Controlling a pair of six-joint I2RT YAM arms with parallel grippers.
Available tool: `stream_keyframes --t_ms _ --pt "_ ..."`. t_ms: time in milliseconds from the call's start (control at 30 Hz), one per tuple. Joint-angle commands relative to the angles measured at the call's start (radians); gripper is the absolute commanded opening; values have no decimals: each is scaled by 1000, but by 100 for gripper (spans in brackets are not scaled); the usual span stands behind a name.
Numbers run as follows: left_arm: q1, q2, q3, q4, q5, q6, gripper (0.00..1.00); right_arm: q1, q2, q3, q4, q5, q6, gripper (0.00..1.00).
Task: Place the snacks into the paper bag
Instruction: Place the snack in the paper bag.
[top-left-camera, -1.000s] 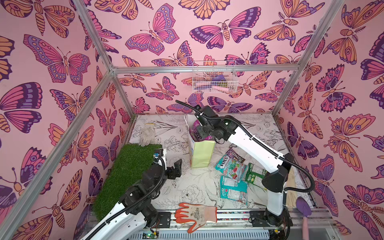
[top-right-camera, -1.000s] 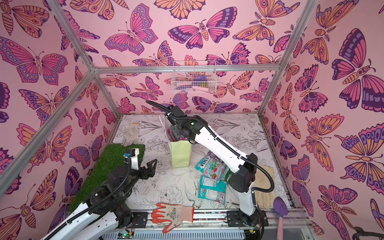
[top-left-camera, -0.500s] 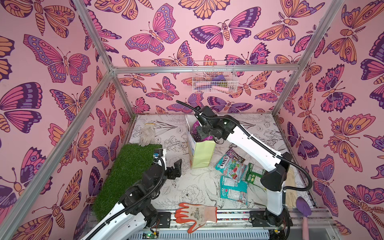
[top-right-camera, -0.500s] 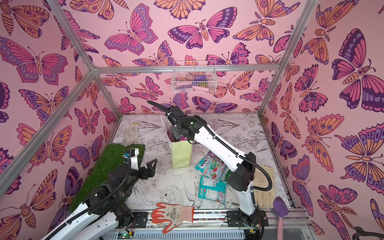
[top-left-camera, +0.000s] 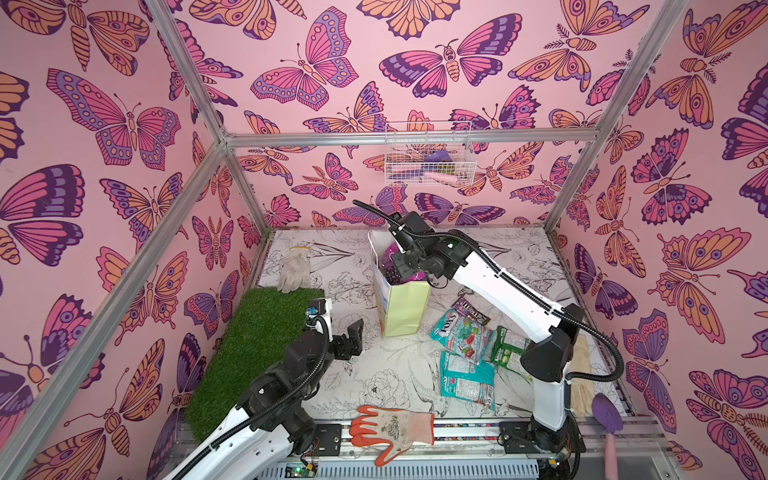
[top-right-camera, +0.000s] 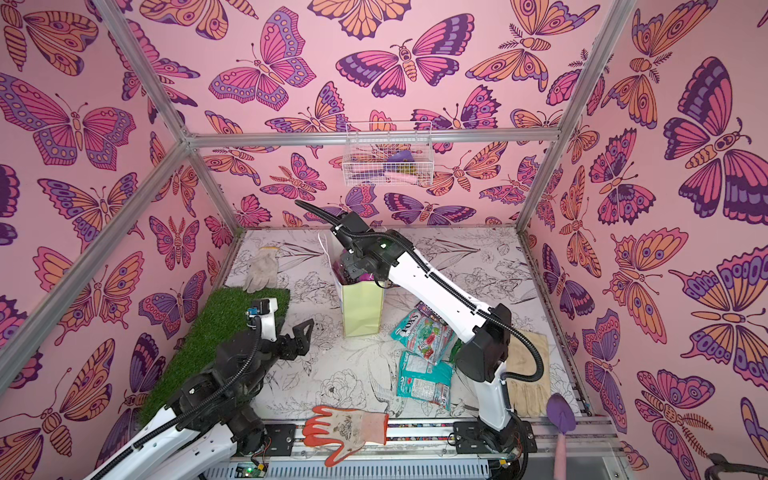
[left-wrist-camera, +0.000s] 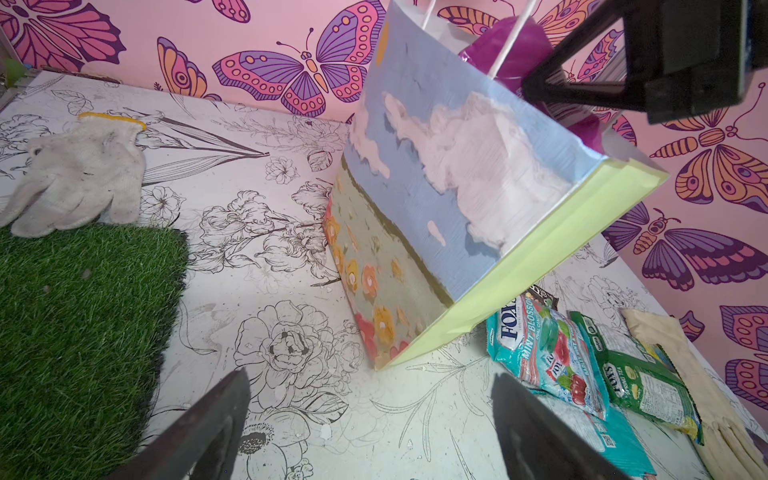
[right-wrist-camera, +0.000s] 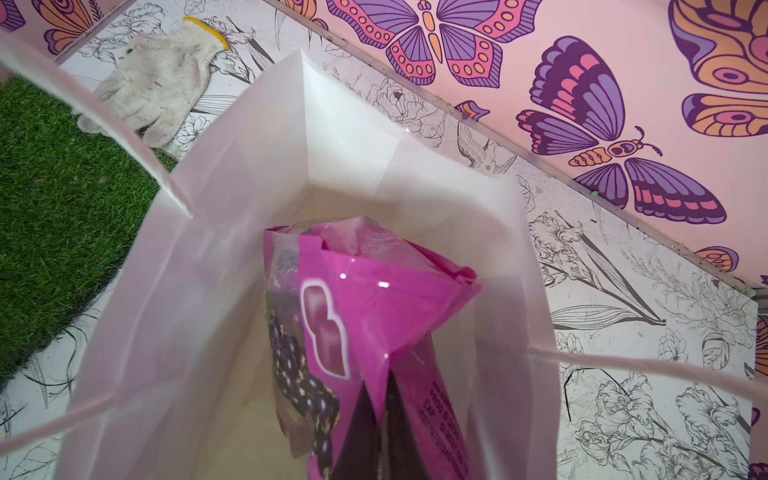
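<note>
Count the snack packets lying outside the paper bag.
4, all beside the paper bag: dark M&M's packet farthest back, teal Fox's bag next, second teal bag nearer the front, green bag alongside. Others could lie underneath.

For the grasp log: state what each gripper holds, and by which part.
Right gripper pinches the magenta grape bag by its upper end, the rest hanging inside the paper bag. Left gripper is open, holding nothing.

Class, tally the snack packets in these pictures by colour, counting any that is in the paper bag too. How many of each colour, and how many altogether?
magenta packet, partway down in the paper bag: 1
teal packets: 2
green packet: 1
dark brown packet: 1
Total: 5
</note>
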Motion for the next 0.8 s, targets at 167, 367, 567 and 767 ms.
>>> stream_keyframes --t_ms 167,367,567,767 --pt "-5 -17 -21 -16 -22 -9 93 -5 12 35 29 -11 22 0" --pt "-5 -19 -24 -16 -21 -10 93 -6 13 26 31 -12 28 0" --pt "-5 -21 -27 -16 -23 -12 93 -6 13 23 33 -18 32 2" --pt "-5 -21 -29 -18 -24 -11 93 -6 13 22 32 -23 33 6"
